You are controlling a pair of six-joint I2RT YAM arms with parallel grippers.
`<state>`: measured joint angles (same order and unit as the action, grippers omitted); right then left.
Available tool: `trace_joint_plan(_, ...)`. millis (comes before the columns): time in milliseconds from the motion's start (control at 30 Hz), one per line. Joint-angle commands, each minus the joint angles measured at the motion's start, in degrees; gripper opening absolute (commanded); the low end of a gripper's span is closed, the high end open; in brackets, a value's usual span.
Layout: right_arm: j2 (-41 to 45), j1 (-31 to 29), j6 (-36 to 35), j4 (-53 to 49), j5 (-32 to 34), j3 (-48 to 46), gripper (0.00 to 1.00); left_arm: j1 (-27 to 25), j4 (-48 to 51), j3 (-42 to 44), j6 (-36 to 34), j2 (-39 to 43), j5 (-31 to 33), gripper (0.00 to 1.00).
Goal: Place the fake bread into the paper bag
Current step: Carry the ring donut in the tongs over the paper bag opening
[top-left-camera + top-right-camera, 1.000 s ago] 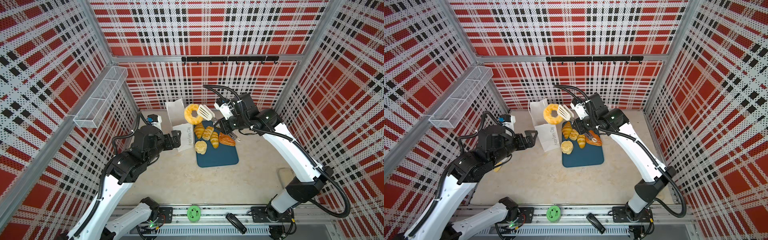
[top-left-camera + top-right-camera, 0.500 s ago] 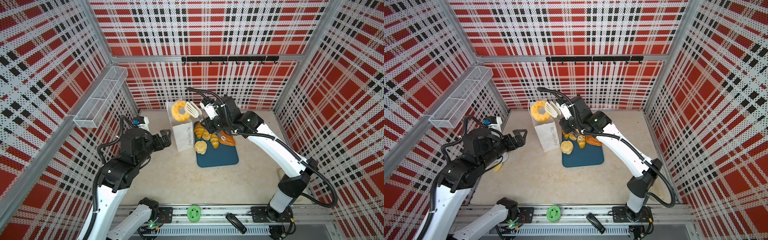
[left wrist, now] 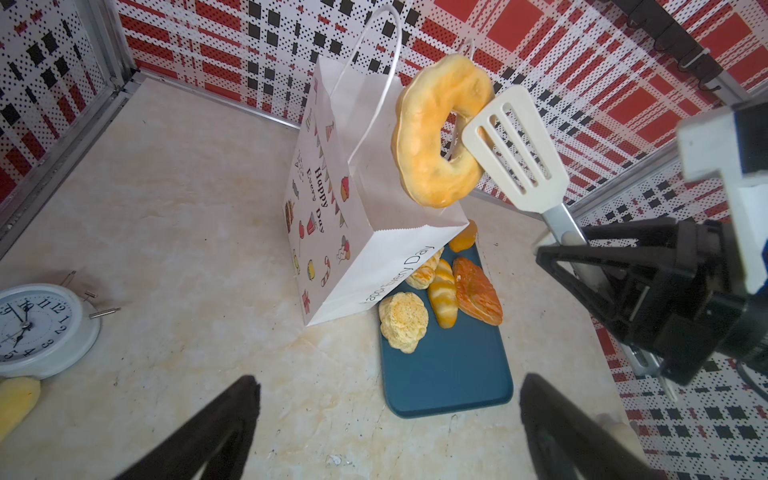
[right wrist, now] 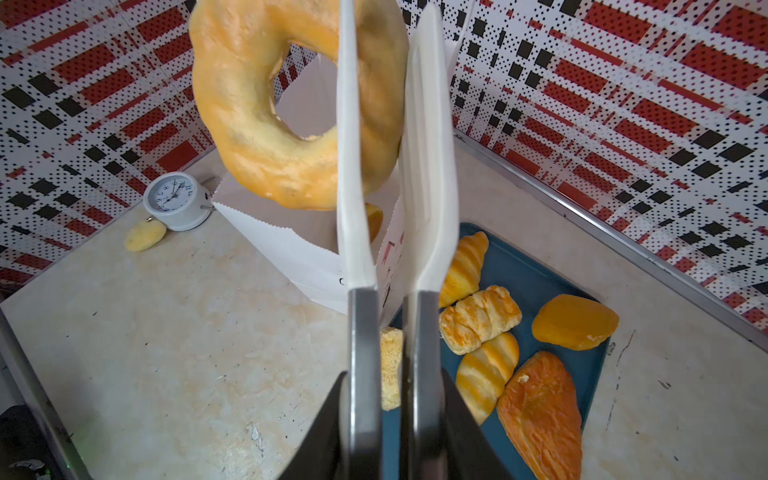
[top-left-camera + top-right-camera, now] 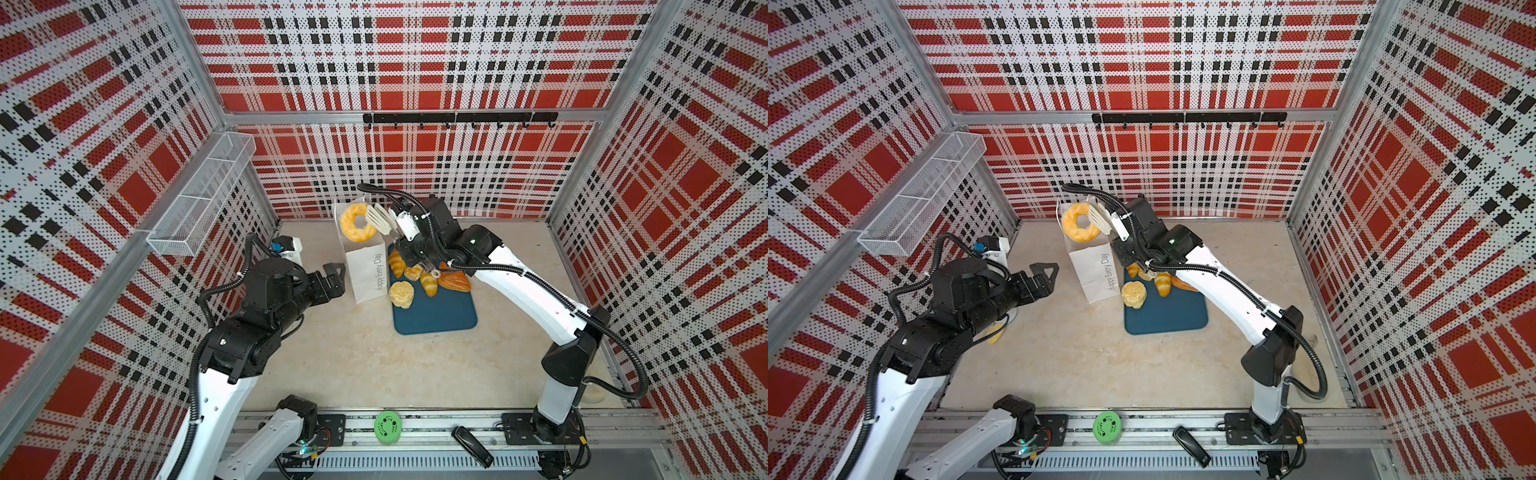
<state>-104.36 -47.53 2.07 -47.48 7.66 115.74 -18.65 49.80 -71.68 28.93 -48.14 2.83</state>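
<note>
The paper bag (image 5: 365, 270) (image 5: 1096, 270) stands on the pale tabletop (image 5: 353, 365) with its mouth open and its thin handles up, the grey "Happy Every Day" lettering on its narrow side. Directly over that mouth hangs the ring doughnut (image 5: 359, 235) (image 5: 1077, 235) (image 3: 419, 166), turned on edge. One side of the ring is pinched between the white slotted blades of a pair of tongs (image 5: 380, 216) (image 3: 515, 153) (image 4: 353, 166). Whether its lower edge has passed the bag's rim cannot be told. The right gripper (image 4: 392, 428) reaches in from the lettered side of the bag, and its jaws squeeze the grey handles of the tongs together. The left gripper (image 5: 332, 280) (image 5: 1044, 278) hovers near the opposite side of the bag, clear of the paper, with its jaws spread wide and nothing between them. Just beside the lettered side lies a dark-teal tray (image 5: 440, 316) (image 3: 449, 374) carrying more fake bread. There is a pale crumbly bun (image 5: 401, 294) (image 3: 403, 320) close against the bag's base, a croissant (image 4: 463, 266), two striped loaves (image 4: 480, 320) (image 4: 486, 374), a reddish-brown triangular pastry (image 5: 455, 281) (image 4: 540, 411) and a smooth orange oval piece (image 4: 575, 322). Inside the bag's mouth a small yellow-orange patch (image 4: 374, 220) shows. On the far side of the bag from the tray, well apart from it, sits a white alarm clock (image 3: 37, 328) (image 4: 176, 199), with a small yellow piece (image 4: 145, 235) touching its edge.
</note>
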Motion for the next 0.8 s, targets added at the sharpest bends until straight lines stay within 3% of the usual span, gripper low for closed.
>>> trace_joint_plan(0, -0.03, -0.76, -2.02, 6.6, 2.61, 1.71, 0.34, 0.64, 0.21, 0.87, 0.41, 0.43, -0.79, 0.99)
trace_joint_plan(767, -2.82, -4.54, -10.48, 6.42, 15.95, 1.99, 0.36, 0.64, 0.47, 1.45, 0.58, 0.63, -0.13, 0.99)
